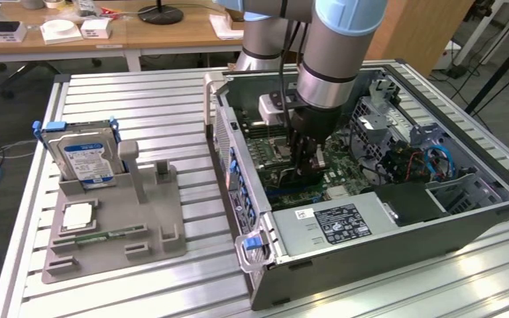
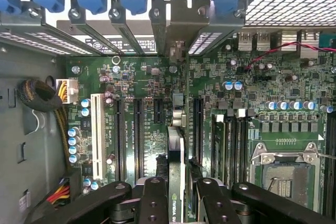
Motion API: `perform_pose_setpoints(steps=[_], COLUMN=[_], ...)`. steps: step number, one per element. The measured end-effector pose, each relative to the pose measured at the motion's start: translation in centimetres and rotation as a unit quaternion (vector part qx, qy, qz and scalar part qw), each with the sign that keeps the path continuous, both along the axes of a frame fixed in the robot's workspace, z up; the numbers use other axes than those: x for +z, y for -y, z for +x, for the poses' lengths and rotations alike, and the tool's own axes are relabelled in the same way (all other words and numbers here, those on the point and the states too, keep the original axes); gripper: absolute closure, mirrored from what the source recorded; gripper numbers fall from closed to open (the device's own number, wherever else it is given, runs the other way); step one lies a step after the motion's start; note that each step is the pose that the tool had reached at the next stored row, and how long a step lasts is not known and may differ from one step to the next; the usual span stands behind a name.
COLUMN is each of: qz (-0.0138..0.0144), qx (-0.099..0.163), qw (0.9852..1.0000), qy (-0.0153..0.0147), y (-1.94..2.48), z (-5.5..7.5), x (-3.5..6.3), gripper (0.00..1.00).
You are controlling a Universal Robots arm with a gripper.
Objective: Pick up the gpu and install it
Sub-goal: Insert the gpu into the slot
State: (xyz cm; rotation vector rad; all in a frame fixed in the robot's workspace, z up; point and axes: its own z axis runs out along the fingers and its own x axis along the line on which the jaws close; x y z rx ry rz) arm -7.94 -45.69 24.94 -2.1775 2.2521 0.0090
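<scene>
Black gpu [image 2: 176, 182] edge-on, clamped in our tool [image 2: 176, 195], hanging directly over the motherboard [image 2: 142, 93]; its long axis runs parallel with the expansion slots [image 2: 137, 135] beneath.

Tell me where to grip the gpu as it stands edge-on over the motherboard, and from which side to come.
Grip the gpu by its upper edge, jaws on its two flat faces, coming straight down from above. It stands thin and upright over the motherboard slots, as the gripper holds it now.
</scene>
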Motion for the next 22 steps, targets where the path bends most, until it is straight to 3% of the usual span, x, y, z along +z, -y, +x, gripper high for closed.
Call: perform_pose_setpoints(steps=[22], qz=[0.0001], qx=[0.0], qw=[1.0], qy=[0.0], y=[0.0], z=[-0.06], x=[-0.45], gripper=[0.74])
